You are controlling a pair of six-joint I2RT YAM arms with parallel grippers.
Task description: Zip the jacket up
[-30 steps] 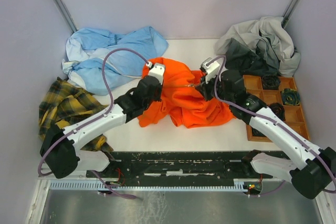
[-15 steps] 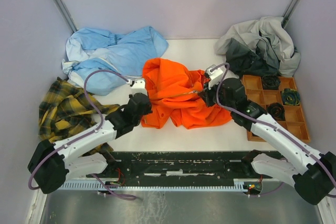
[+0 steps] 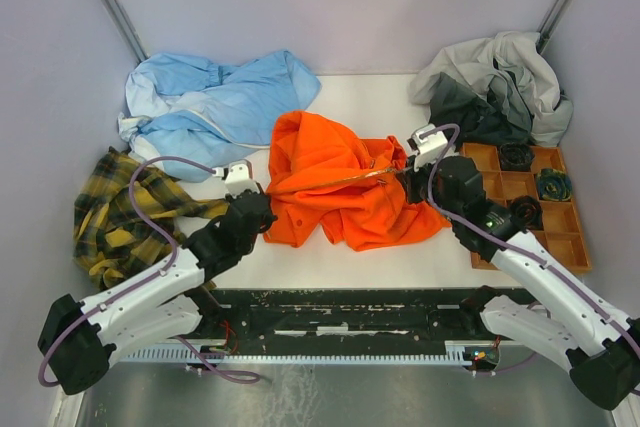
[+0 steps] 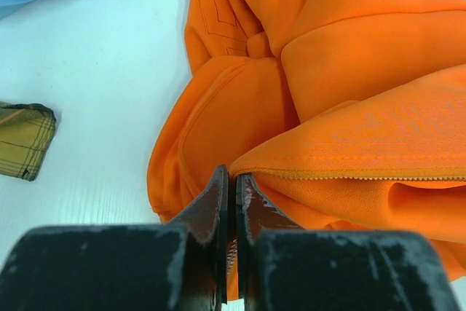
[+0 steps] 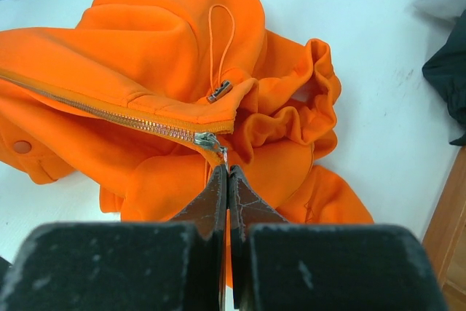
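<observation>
The white table (image 3: 340, 247) is carrying the bright orange jacket (image 3: 335, 177), which is lying crumpled at its middle, between the two arms. A light blue garment (image 3: 215, 102) is sitting just behind the jacket on the left, a grey and dark heap (image 3: 500, 82) is filling the far right corner, and a yellow plaid shirt (image 3: 120, 207) is lying at the left edge. A wooden tray (image 3: 575, 237) with compartments is sitting at the right edge. The left gripper (image 4: 231, 180) is reaching in from the jacket's near left side, its fingers pressed together on the orange edge where the zipper (image 4: 364, 177) tape begins. The right gripper (image 5: 227, 172) is coming in from the right with its fingers clamped on the zipper pull (image 5: 218, 152), just below the metal slider. The zipper is running in a taut line between the two grippers. A small cord toggle (image 5: 219, 91) is hanging on its orange loop just above the slider.
</observation>
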